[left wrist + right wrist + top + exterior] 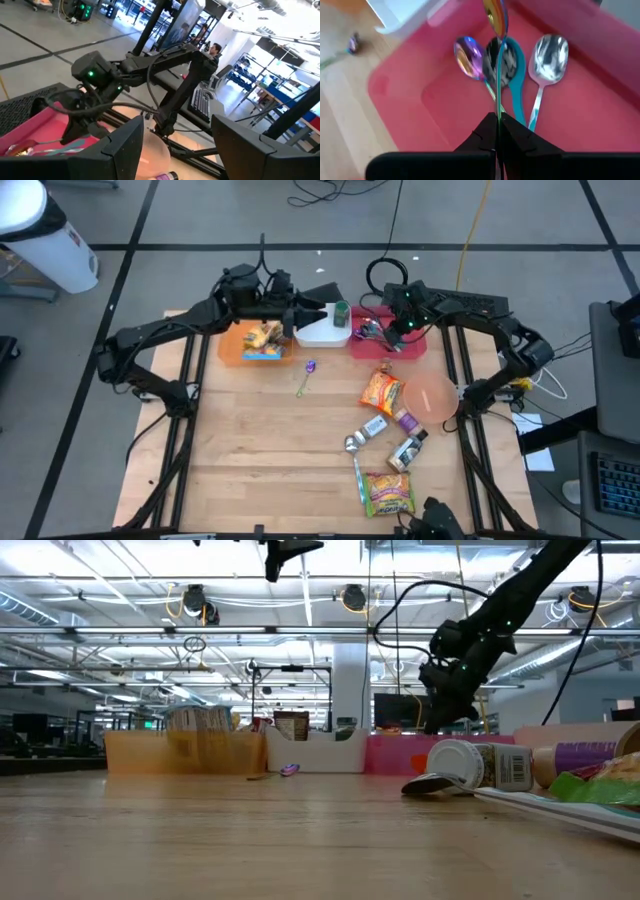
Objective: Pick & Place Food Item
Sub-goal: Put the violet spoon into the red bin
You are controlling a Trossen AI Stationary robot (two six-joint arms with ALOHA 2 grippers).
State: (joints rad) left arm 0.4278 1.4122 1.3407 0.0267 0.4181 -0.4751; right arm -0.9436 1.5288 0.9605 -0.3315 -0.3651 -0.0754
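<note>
My right gripper (393,332) hangs over the pink tray (412,348) at the table's far edge, shut on a thin metal spoon (496,55) with an iridescent bowl. Below it in the tray lie a purple-sheen spoon (468,57), a teal spoon (512,75) and a silver spoon (549,57). My left gripper (300,315) is open and empty, high above where the orange bin (240,350) meets the white bin (325,332). Food packets (383,390) (388,493) lie on the table to the right. My right gripper pinches the spoon's thin handle (497,102) between its two shut fingers. The spoon runs on straight past the fingertips, in line with the fingers, and its bowl (495,12) is at the far end. It is over the spoons in the pink tray; I cannot tell whether it touches them.
The orange bin holds snack packs (263,335); a green cup (342,313) stands in the white bin. Small bottles (375,427) (407,450), a pink plate (432,397), a loose spoon (355,460) and a purple-headed stick (308,372) lie on the wood.
</note>
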